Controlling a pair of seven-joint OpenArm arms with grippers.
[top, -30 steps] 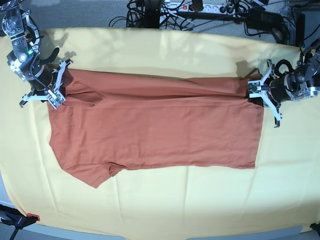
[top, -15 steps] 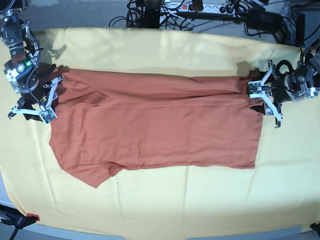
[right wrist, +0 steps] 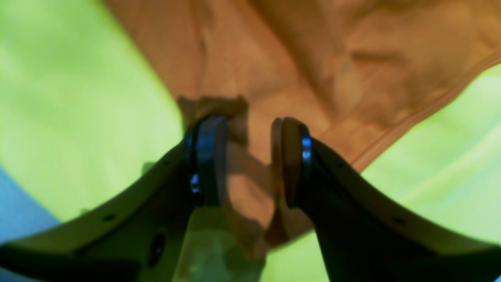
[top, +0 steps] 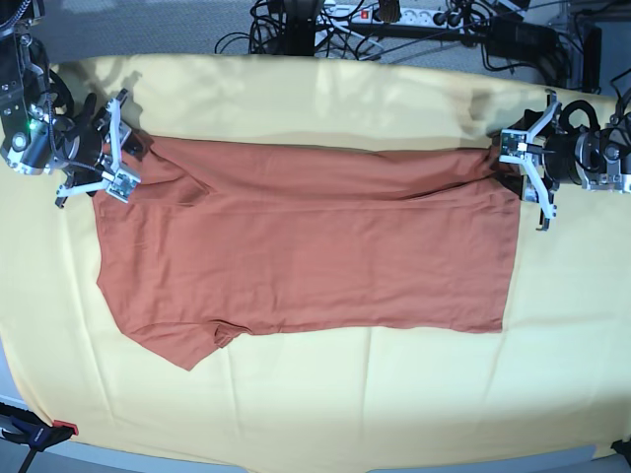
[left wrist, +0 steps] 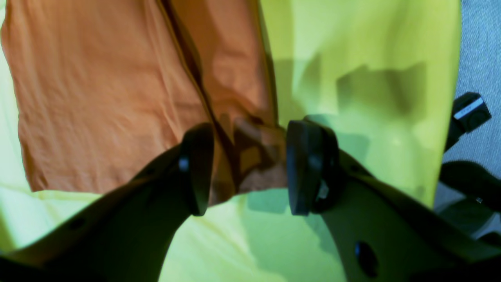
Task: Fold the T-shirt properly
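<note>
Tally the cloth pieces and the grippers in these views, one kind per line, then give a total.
Orange T-shirt: 1
Pale-yellow cloth: 1
Grippers: 2, the left gripper and the right gripper, both open at the shirt's ends
Total: 4

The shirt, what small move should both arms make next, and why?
Probably lift both grippers clear: the left gripper and right gripper stand open, nothing between their pads, and the shirt lies flat with its far edge folded over.
</note>
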